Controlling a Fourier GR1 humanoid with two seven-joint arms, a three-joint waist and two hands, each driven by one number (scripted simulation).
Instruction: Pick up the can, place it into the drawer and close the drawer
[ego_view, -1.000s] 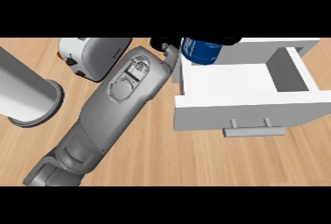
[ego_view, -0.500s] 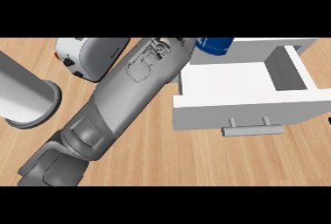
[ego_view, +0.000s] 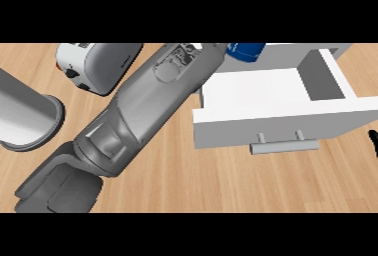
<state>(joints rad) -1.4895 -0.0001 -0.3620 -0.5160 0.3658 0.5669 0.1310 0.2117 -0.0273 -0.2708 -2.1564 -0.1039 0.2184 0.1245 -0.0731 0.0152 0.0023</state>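
Left arm stretched toward top of frame, can at the drawer's far edge

Near: bare counter (ego_view: 221, 185), then the drawer (ego_view: 273, 95), pulled open at right with its handle (ego_view: 284, 146) facing the lower edge, so the drop-in space is exposed. The left forearm (ego_view: 140, 115) runs diagonally from lower left to top centre, likely carrying the can over the drawer. Far: the blue can (ego_view: 246, 50) sits at the top edge, above the drawer's back-left corner, only partly visible. The left hand is cut off there; can't tell whether its fingers wrap the can. A dark sliver at the right edge may be the right hand (ego_view: 371, 140); pose unreadable. Toaster (ego_view: 96, 62) upper left, metal cylinder (ego_view: 26, 117) at left.
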